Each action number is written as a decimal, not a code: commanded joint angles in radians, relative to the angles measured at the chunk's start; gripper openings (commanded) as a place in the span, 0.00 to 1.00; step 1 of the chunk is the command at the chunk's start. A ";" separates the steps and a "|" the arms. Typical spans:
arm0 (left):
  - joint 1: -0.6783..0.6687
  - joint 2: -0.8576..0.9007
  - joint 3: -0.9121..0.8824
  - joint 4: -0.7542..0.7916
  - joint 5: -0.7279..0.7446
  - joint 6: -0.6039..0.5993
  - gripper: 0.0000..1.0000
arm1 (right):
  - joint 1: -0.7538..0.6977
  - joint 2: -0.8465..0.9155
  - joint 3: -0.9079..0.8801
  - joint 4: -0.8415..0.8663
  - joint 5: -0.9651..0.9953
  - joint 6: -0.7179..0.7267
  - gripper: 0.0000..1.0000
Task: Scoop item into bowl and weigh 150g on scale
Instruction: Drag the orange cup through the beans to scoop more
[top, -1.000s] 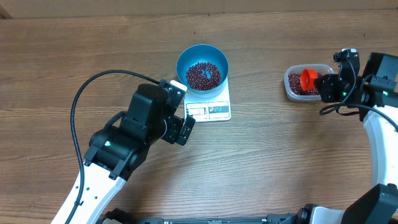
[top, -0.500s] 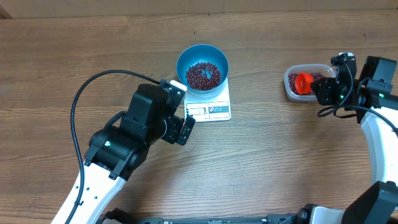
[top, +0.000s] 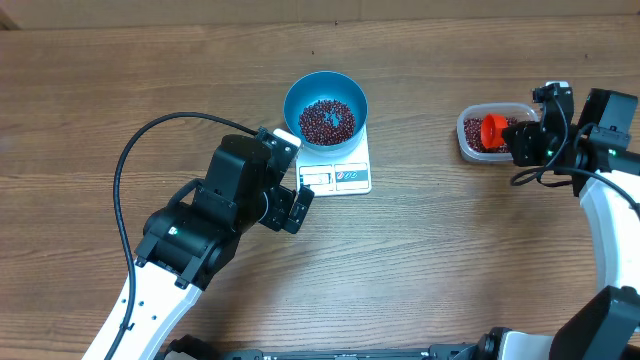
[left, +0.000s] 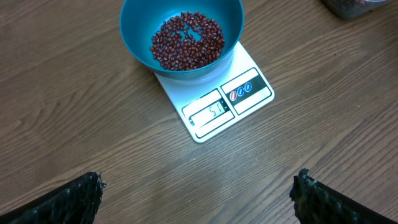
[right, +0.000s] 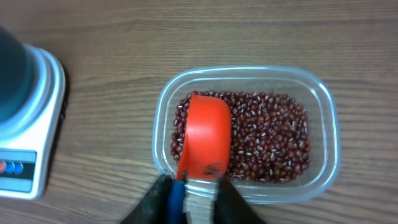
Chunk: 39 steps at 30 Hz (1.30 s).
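Blue bowl (top: 326, 110) of red-brown beans (top: 327, 120) atop white scale (top: 337, 167).

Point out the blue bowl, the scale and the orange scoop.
blue bowl (top: 292, 101), overhead view, left inner wall.
scale (left: 214, 112), left wrist view, display.
orange scoop (right: 208, 138), right wrist view, outside of cup.

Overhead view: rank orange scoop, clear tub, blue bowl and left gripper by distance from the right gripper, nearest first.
From the right gripper:
1. orange scoop: held by it, over the tub.
2. clear tub: directly beneath the scoop, at the table's right side.
3. blue bowl: on the scale, mid-table.
4. left gripper: open, past the scale's far side.
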<state>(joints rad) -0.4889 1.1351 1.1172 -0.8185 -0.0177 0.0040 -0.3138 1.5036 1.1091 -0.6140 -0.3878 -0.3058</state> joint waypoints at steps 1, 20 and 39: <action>0.006 -0.009 0.013 0.003 0.015 0.016 1.00 | -0.002 0.018 -0.003 0.011 -0.006 -0.001 0.06; 0.006 -0.010 0.013 0.003 0.015 0.015 0.99 | -0.002 0.045 -0.003 0.048 0.272 -0.043 0.04; 0.006 -0.010 0.013 0.003 0.015 0.015 1.00 | 0.000 0.148 -0.004 0.045 0.198 -0.043 0.04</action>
<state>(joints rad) -0.4889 1.1351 1.1172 -0.8188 -0.0177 0.0040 -0.3134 1.6356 1.1091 -0.5690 -0.1574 -0.3420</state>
